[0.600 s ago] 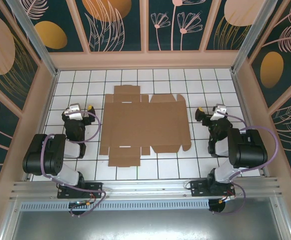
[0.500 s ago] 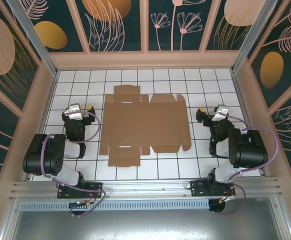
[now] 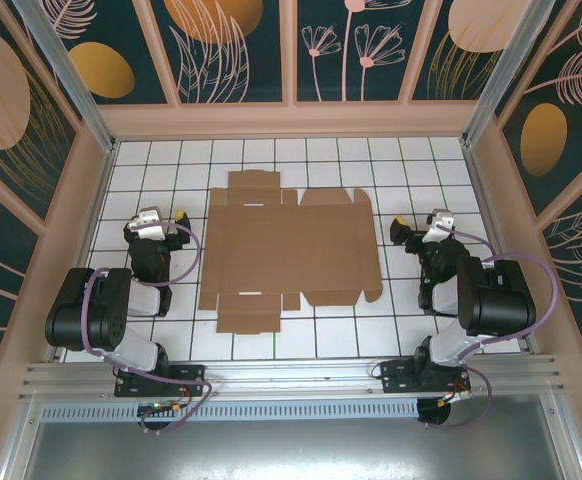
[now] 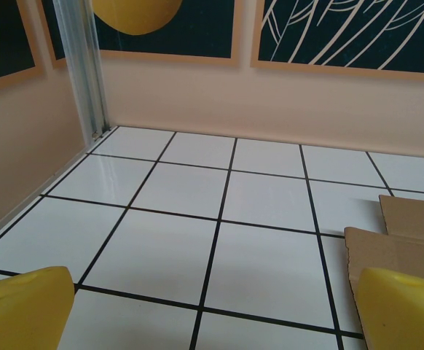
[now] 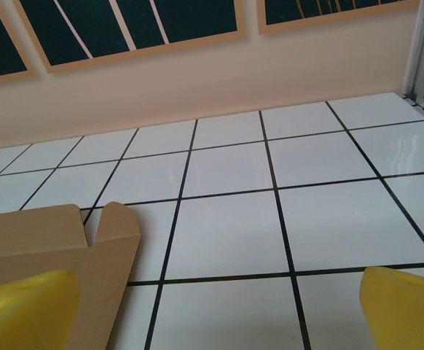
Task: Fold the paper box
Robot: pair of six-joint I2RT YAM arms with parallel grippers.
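- Top external: box (image 3: 289, 252) flat, unfolded, on table (image 3: 371, 340).
- Wrist views: left fingers (image 4: 22, 310) and right fingers (image 5: 409, 306) wide, empty.
- Light, stiff card; likely best taken by an edge flap.

The left arm (image 3: 91, 305) and right arm (image 3: 491, 295) are black, with rounded housings and white links above black plates bolted to the aluminium rail (image 3: 291, 378). A lilac cable (image 3: 195, 252) loops along each. The left end effector (image 3: 159, 216) and right end effector (image 3: 418, 224) carry silver camera blocks (image 3: 149, 222) and yellow finger pads (image 4: 22, 310).
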